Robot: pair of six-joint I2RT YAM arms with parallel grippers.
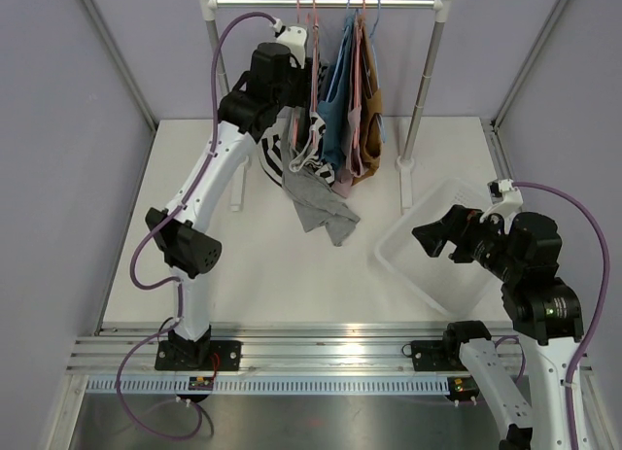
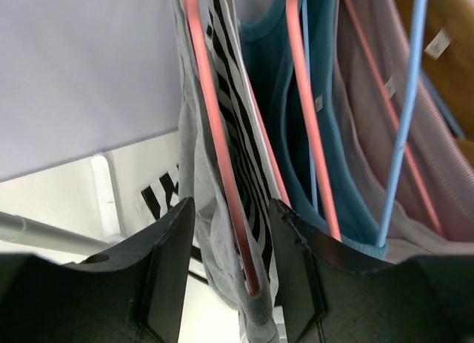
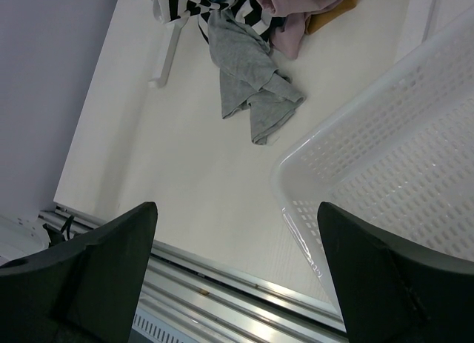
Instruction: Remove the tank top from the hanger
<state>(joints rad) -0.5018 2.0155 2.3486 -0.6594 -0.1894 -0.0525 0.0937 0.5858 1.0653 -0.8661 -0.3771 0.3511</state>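
Left claw (image 2: 229, 210) is raised at the clothes rail (image 1: 330, 2), its jaws set half closed around a pink hanger (image 2: 215, 135) and the grey tank top (image 2: 194, 143) hung on it. Whether they are clamped cannot be told. Right claw (image 3: 237, 210) is held wide open over a white basket (image 3: 385, 150).

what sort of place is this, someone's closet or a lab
Most likely a robotics lab test cell, not a home: plain lilac walls box in a white table, two robot arms are bolted to an aluminium rail, and a clothes rack with hung tops stands beside a basket.
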